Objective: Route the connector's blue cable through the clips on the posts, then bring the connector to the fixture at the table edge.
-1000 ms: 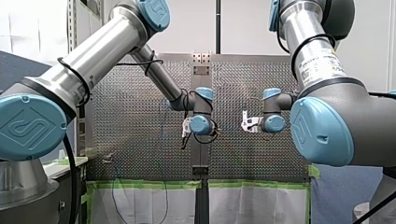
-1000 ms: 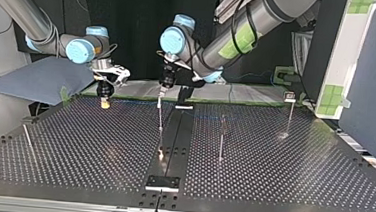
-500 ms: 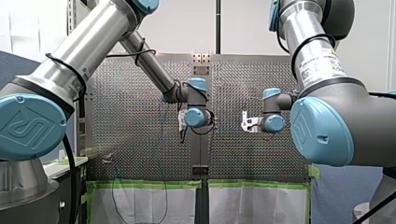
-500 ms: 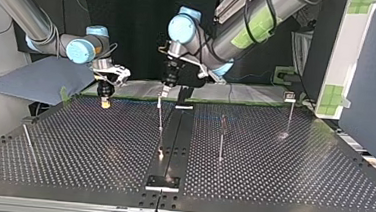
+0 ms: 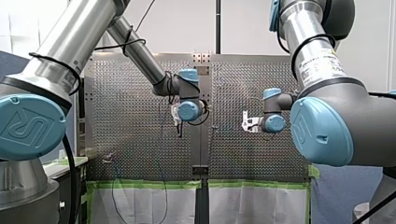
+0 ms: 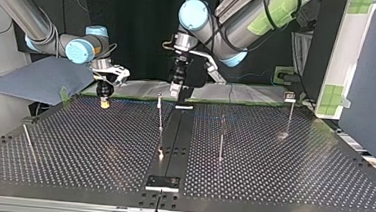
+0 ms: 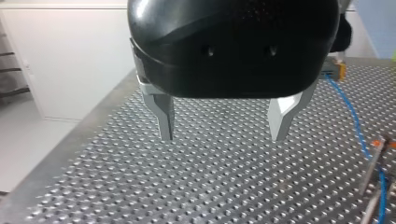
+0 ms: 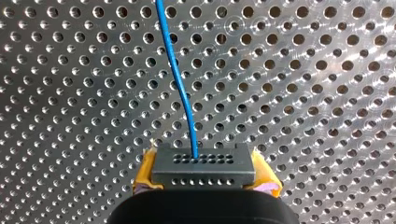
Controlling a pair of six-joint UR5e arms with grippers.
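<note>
- Yellow pads (image 8: pixel 147 171) of your right end effector (image 8: pixel 203 181) are clenched on the dark grey connector (image 8: pixel 203 161), one pad on each of its short sides, as the right wrist view shows.
- Blue cable (image 8: pixel 179 79) leaves a middle hole in the connector's face. It runs ahead of that end effector in a slight bend over the perforated metal counter (image 8: pixel 303 93).
- In the top view you find the connector at the upper left of the frame. It is held pointing down, close above the counter and near its far edge.
- Your left end effector (image 7: pixel 223 127) is released. Its two metal fingers (image 7: pixel 163 116) stand well apart, with only bare counter showing between them.
- In the left wrist view the cable lies on the counter off to one side of those fingers, not between them.
- In the top view the left end effector hangs at the upper middle of the frame, just beside the top of a thin upright post (image 6: pixel 160 116) and not touching it.
- Two more posts stand further right in that frame, and a thin rod (image 6: pixel 27 137) leans at the lower left.
- A black plate (image 6: pixel 162 183) sits at the counter's near edge, at the lower middle of the top view, well apart from the connector.
</note>
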